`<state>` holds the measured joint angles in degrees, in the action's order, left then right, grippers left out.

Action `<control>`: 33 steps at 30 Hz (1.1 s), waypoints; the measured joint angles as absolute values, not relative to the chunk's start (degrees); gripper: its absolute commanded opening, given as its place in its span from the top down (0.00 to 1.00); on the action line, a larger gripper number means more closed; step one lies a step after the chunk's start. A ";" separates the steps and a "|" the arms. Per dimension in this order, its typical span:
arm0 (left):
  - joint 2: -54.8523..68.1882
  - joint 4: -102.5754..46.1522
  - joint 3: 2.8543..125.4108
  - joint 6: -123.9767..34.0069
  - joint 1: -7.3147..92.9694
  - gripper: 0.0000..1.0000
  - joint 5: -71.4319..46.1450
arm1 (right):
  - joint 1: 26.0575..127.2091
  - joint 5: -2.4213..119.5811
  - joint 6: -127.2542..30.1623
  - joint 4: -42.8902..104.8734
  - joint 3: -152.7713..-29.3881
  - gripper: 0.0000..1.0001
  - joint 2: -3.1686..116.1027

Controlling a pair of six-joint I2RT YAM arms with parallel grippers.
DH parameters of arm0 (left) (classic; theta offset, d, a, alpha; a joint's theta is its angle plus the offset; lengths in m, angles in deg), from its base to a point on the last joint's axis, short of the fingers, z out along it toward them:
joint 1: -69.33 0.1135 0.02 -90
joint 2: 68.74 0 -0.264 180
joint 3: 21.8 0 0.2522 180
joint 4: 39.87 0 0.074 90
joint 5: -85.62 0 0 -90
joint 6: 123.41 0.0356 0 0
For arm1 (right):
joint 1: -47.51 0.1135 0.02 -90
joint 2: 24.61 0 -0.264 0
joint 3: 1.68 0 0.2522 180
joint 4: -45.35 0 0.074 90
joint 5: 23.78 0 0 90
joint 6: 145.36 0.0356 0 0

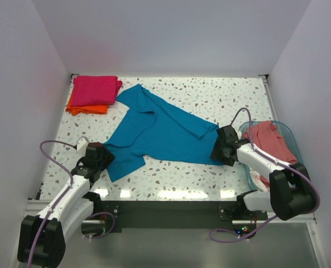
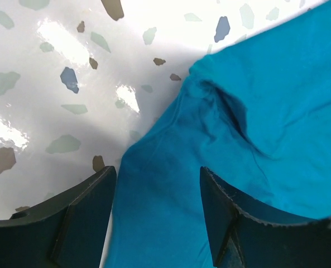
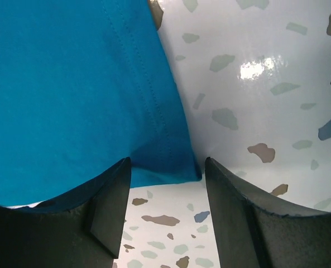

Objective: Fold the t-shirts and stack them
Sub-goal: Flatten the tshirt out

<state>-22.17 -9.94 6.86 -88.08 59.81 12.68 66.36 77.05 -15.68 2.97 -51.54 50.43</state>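
Note:
A teal blue t-shirt (image 1: 159, 130) lies spread and rumpled across the middle of the table. My left gripper (image 1: 104, 157) is open at its near left corner, with teal cloth (image 2: 171, 184) lying between the open jaws. My right gripper (image 1: 219, 149) is open at the shirt's near right corner (image 3: 176, 167), the hem corner just ahead of the jaws. A folded magenta pink shirt (image 1: 95, 89) lies on a folded orange shirt (image 1: 87, 109) at the far left. A salmon pink shirt (image 1: 271, 140) lies in the basket on the right.
The clear blue-tinted plastic basket (image 1: 291, 137) stands at the right edge beside my right arm. White walls enclose the table on three sides. The speckled tabletop (image 1: 221, 95) shows behind the teal shirt.

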 measured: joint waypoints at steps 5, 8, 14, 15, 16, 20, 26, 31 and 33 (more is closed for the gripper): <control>-18.76 -11.34 7.89 -87.67 59.81 0.38 15.67 | 66.29 76.96 -15.66 5.06 -51.43 0.43 50.74; -17.10 -11.98 8.37 -87.14 59.81 0.40 17.00 | 66.29 76.96 -15.64 6.38 -51.19 0.44 50.76; -12.64 -14.21 9.77 -85.24 59.81 0.51 18.05 | 66.18 77.01 -15.64 7.66 -50.89 0.48 50.76; -11.92 -14.80 9.92 -84.85 59.81 0.55 18.05 | 66.14 77.01 -15.64 7.77 -50.89 0.48 50.76; -11.09 -15.37 10.22 -84.74 59.81 0.58 18.05 | 66.12 77.01 -15.64 7.80 -50.89 0.50 50.76; -8.88 -17.62 10.62 -83.47 59.81 0.78 17.86 | 65.81 76.99 -15.61 8.06 -50.76 0.70 50.87; -8.49 -19.06 10.92 -81.85 59.81 1.00 16.15 | 65.40 75.98 -15.59 8.65 -50.56 1.00 51.13; -13.21 -17.84 12.67 -80.87 59.81 1.00 12.76 | 65.13 73.97 -15.99 6.11 -51.04 1.00 50.06; -16.64 -16.06 14.99 -80.52 59.81 1.00 11.74 | 65.02 73.58 -16.66 2.72 -52.61 1.00 47.61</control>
